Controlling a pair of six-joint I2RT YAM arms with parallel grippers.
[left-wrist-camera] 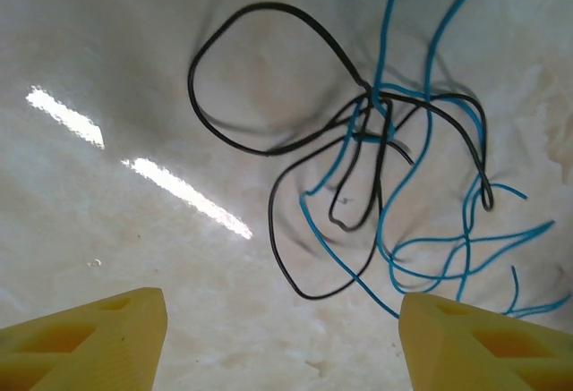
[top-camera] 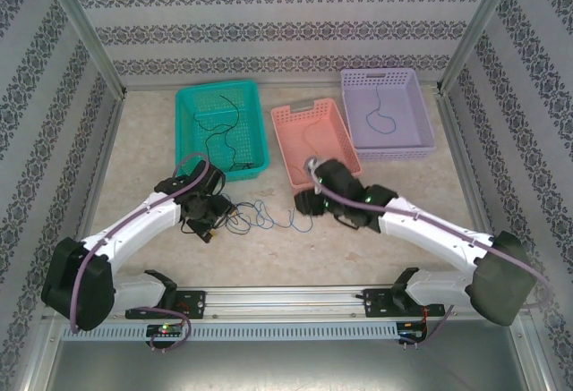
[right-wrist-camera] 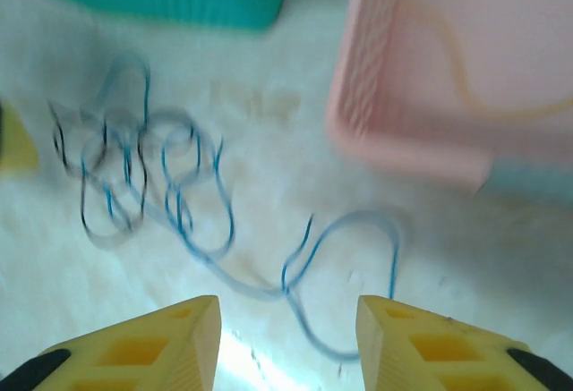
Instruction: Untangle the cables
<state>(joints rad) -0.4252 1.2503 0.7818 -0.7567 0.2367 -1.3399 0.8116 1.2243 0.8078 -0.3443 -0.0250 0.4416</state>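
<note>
Top external, tangled cables (top-camera: 261, 216), long axis left-right

Robot lab cell, wallpapered panels (top-camera: 286, 24), aluminium frame post (top-camera: 82, 29), marble-look tabletop (top-camera: 143, 140), mounting rail (top-camera: 286, 300)

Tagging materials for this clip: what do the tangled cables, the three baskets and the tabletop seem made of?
The blue cable and black cable look like thin plastic-sleeved wire, smooth, holding loose springy loops. The teal basket, pink basket and purple basket: likely moulded plastic, matte, with perforated lattice walls. The tabletop: pale speckled stone-look surface, glossy with light streaks; possibly laminate.
</note>
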